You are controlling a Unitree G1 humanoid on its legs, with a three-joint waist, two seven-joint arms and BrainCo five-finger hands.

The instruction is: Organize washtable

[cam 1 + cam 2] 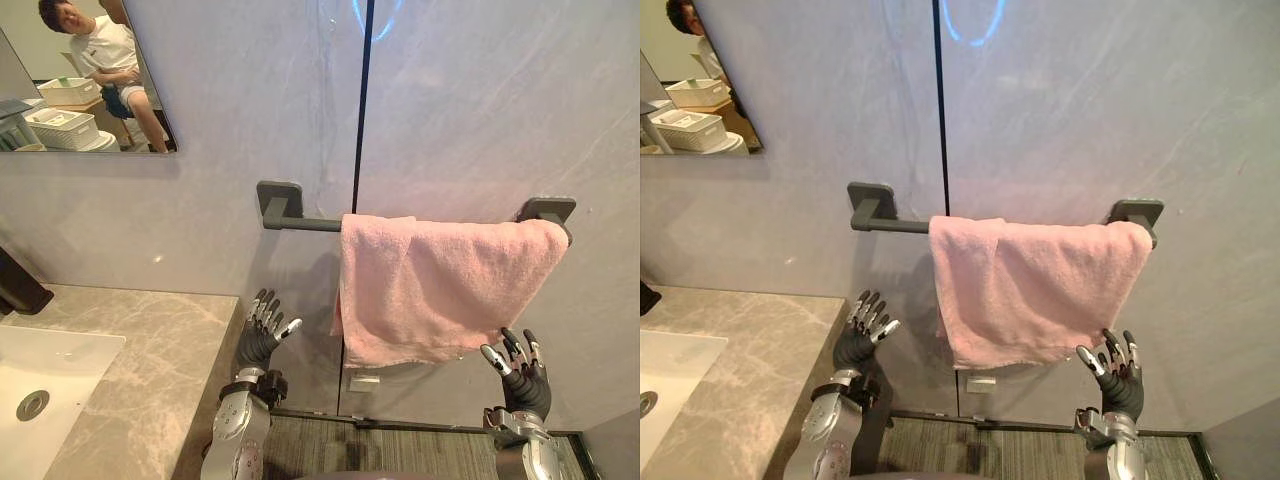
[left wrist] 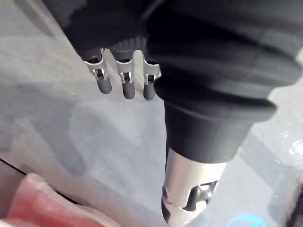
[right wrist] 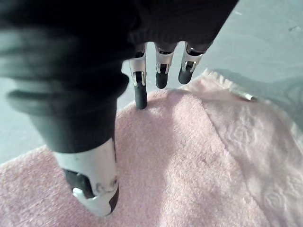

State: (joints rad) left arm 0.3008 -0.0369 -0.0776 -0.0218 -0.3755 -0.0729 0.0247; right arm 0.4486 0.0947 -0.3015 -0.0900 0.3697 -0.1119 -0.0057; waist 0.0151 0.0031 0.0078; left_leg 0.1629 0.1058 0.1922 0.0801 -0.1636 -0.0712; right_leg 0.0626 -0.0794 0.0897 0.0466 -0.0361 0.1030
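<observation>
Towel (image 1: 440, 285), pink. Hangs draped over dark bar (image 1: 310, 223) at centre right of frame. Covers most of the bar and leaves its left end bare. Reaches lower on the left side than on the right, with an uneven bottom edge.

Left hand (image 1: 258, 340). Rises at lower centre left, fingers straight and spread wide, holding nothing. Stands left of the towel's lower left corner, apart from it, just right of the counter (image 1: 150, 350) edge. Shows in left wrist view as straight fingers (image 2: 124, 82) against grey wall, with a pink towel corner near that frame's lower left.

Right hand (image 1: 525, 380). Rises at lower right, fingers straight and fanned, gripping nothing. Sits just under the towel's lower right corner, fingertips at its bottom edge; touching or not, cannot tell. Shows in right wrist view as straight fingers (image 3: 161, 71) with towel beyond them.

Elsewhere: marble counter at lower left, white sink (image 1: 50, 365) with drain (image 1: 32, 404) set in it. Mirror (image 1: 30, 70) at upper left, reflecting a seated person (image 1: 105, 55) and white baskets (image 1: 62, 128). Dark seam (image 1: 362, 100) running down the wall from top centre, behind the bar.
</observation>
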